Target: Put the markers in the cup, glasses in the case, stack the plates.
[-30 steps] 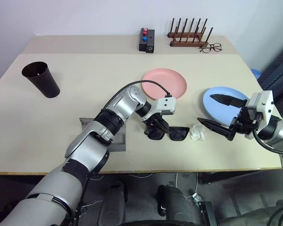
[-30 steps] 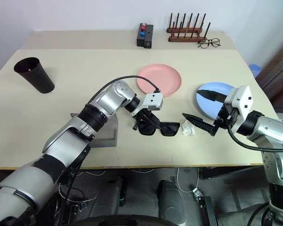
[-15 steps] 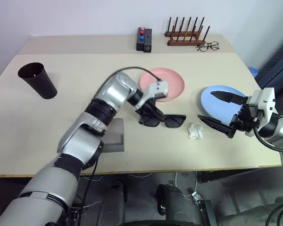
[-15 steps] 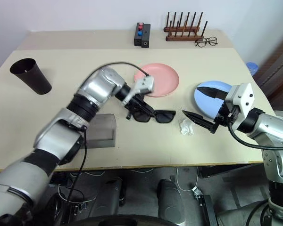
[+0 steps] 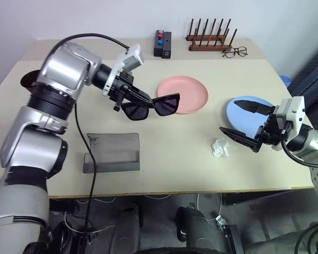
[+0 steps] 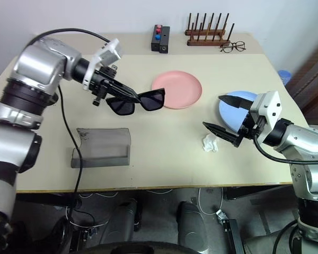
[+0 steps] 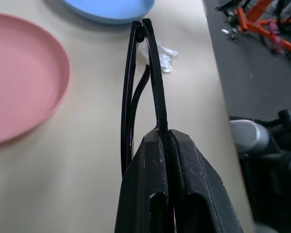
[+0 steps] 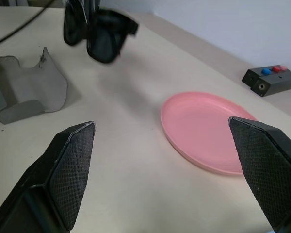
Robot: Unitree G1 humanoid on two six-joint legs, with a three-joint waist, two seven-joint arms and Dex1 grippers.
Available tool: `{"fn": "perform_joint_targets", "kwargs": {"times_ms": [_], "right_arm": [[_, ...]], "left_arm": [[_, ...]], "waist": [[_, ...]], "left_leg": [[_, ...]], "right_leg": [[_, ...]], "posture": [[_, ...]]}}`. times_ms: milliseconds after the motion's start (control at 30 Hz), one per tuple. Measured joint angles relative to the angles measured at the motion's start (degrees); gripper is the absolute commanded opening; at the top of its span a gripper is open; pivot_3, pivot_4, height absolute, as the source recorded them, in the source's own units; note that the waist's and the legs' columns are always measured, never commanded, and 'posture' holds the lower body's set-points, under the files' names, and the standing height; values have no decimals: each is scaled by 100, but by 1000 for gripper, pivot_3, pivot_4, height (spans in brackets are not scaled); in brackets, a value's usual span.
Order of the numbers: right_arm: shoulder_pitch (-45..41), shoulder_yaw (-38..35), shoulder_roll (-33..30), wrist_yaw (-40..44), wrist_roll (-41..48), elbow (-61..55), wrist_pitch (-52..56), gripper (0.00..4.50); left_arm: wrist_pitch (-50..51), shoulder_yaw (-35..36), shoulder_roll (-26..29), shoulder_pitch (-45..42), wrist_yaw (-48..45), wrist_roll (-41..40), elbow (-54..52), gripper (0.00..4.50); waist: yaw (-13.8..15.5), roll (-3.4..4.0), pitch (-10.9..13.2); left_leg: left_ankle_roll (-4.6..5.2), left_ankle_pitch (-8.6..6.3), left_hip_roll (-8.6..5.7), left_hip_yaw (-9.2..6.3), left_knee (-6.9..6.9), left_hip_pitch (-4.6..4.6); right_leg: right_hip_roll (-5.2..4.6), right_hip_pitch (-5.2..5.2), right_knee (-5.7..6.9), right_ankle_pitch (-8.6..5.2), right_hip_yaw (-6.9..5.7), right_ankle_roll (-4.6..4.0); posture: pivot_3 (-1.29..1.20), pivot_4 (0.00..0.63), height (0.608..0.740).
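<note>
One pair of sunglasses [image 5: 151,106] hangs pinched in the left tool [image 5: 131,95], long axis level, above and beyond the open grey case [image 5: 112,152] lying nearer on the desk [image 5: 175,153]; the right tool [image 5: 247,124] gapes empty.

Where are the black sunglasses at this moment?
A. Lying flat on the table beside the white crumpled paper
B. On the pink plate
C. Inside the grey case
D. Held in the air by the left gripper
D: the left gripper is shut on the sunglasses, which hang above the table.
</note>
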Motion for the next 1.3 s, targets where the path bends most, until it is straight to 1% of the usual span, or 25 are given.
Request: {"fn": "perform_joint_targets", "kwargs": {"times_ms": [33,133,233,300,367,433,500,533,600,667,767,900,1033,1233,1300], "right_arm": [[-5,6,1,2,0,7,-1,4500],[-22,27,12,15,0,44,-4,4500],[-46,50,19,41,-2,78,-6,4500],[-77,70,24,61,-1,96,-12,4500],[-98,86,29,85,-5,112,-23,4500],[-115,95,34,101,-17,154,-46,4500],[-172,133,61,117,-50,176,-63,4500],[-201,156,67,138,-53,193,-83,4500],[-234,203,69,161,-58,276,-110,4500],[-266,241,71,186,-59,291,-115,4500],[-281,243,71,212,-57,291,-116,4500],[-255,225,65,208,-55,281,-107,4500],[-165,183,59,188,-51,250,-53,4500],[-103,72,58,134,-48,97,21,4500],[-85,70,57,118,-47,53,59,4500]], "left_arm": [[86,-46,210,-9,2,-155,-30,18],[162,-358,1230,-44,6,-632,-337,18],[221,-594,2042,55,2,-1253,-837,18],[26,-756,2448,313,-1,-1523,-1094,18],[-433,-910,2792,735,-1,-1695,-1135,18],[-764,-1041,2956,1125,1,-1731,-1076,18],[-1579,-1035,2982,1675,0,-1589,-943,18],[-2004,-1023,2913,1979,1,-1492,-795,18],[-2429,-1025,2653,2363,2,-1428,-545,18],[-2764,-1013,2470,2554,2,-1416,-484,18],[-3149,-789,2239,2622,2,-1417,-462,18],[-3131,-740,2017,2607,1,-1396,-321,18],[-3001,-936,1915,2607,1,-1380,-261,18],[-3037,-1162,1602,2606,1,-1360,-5,18],[-3113,-1223,1579,2605,1,-1362,38,18]], "waist": [[-6,1,1],[-40,6,6],[-24,9,6],[9,10,6],[9,11,6],[16,9,6],[12,13,4],[9,14,4],[25,8,6],[32,8,6],[28,8,6],[14,9,6],[9,9,6],[21,9,5],[15,9,5]], "left_leg": [[0,0,0,0,-1,0],[0,0,2,1,-7,-1],[-1,0,2,2,-6,-1],[-2,-1,2,3,-2,-1],[-2,-1,2,5,-1,0],[-2,-1,2,5,0,-3],[-2,-1,1,11,-1,0],[-2,0,1,12,-2,1],[-2,0,2,9,3,-6],[-2,0,2,10,11,-21],[-2,0,0,10,12,-26],[-1,0,0,10,9,-20],[-1,0,0,10,9,-18],[-1,0,0,10,12,-20],[-1,0,0,10,10,-19]], "right_leg": [[0,-2,1,0,1,0],[1,-8,2,-1,2,-1],[0,-7,1,-1,3,-1],[-2,-6,1,-2,4,-1],[-3,-6,1,-1,4,-1],[-2,-7,1,-1,3,-1],[-4,-6,1,1,4,-5],[-4,-7,1,11,5,-20],[-3,-9,4,13,2,-23],[-4,-13,1,13,3,-23],[-5,-14,-2,14,3,-22],[-3,-15,4,14,3,-21],[-3,-15,5,13,3,-21],[-3,-14,4,14,3,-21],[-3,-14,4,14,4,-22]], "posture": [[0,150,740],[0,150,740],[0,150,740],[0,150,740],[0,150,740],[0,150,740],[0,150,740],[0,150,740],[0,150,740],[0,150,740],[0,150,740],[0,150,740],[0,150,740],[0,150,740],[0,150,740]]}}
